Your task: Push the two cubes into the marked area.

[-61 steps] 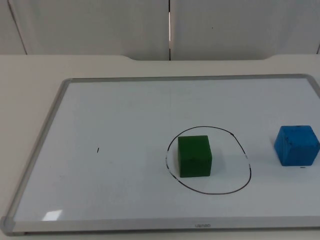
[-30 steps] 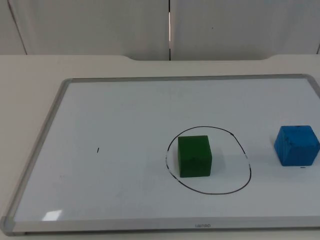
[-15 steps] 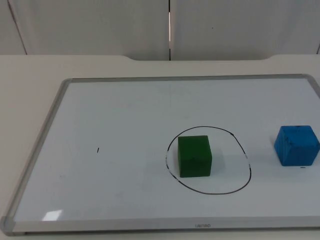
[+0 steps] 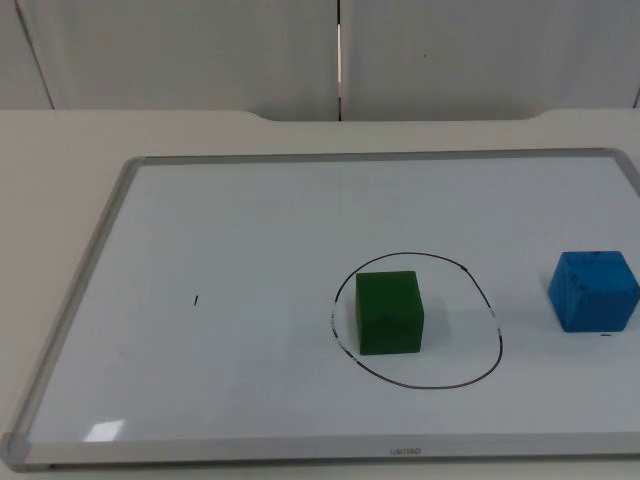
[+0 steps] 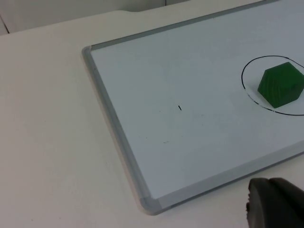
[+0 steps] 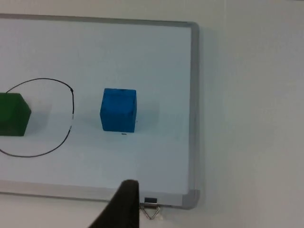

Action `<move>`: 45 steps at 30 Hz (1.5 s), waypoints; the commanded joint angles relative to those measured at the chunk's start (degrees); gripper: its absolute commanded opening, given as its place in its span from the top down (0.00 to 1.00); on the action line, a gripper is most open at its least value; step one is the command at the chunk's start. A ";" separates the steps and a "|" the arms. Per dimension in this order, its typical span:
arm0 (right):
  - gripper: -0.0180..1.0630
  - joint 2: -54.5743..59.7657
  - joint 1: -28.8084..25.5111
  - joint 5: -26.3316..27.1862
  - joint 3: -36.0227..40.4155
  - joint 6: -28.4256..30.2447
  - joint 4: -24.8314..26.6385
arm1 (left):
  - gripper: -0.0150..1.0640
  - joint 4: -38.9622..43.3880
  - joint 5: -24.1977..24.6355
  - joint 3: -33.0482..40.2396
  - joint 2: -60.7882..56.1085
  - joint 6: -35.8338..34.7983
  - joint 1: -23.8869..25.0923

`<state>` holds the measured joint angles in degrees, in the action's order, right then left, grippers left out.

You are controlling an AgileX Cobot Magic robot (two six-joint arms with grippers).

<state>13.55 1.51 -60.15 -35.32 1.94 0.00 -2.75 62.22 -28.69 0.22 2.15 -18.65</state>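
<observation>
Unchanged from 2 s ago in top view: green cube (image 4: 388,312) inside the drawn circle (image 4: 494,340), left half; blue cube (image 4: 594,290) outside, at right edge. Whiteboard (image 4: 250,200) logo at lower edge, unreadable. Left wrist view: left gripper (image 5: 275,203) off the board; fingers shut. Right wrist view: right gripper (image 6: 124,204) likewise, but fingers open.

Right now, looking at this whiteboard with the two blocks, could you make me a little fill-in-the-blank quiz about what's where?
1. The cube lying inside the drawn circle is coloured ____.
2. The blue cube sits ____ the circle.
3. Both cubes rest on a ____ with a grey frame.
4. The cube nearer the right arm's side is the ____ one.

Missing words: green; outside; whiteboard; blue
</observation>
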 commanded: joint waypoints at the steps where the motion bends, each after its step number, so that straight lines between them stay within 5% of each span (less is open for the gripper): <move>1: 0.02 3.07 -0.29 1.26 -2.42 -0.02 -1.62 | 0.99 0.42 -0.58 0.34 -0.22 -0.32 0.17; 16: 0.02 24.38 -0.29 3.54 -17.65 -0.84 -3.35 | 0.99 -0.71 -0.58 0.34 -0.22 -0.32 0.17; 45: 0.12 57.79 -0.29 20.02 -18.91 -1.23 -4.79 | 0.99 -0.71 -0.58 0.34 -0.22 -0.32 0.17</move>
<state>69.63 1.51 -41.56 -54.01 0.59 -3.78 -2.96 62.22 -28.69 0.22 2.06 -18.65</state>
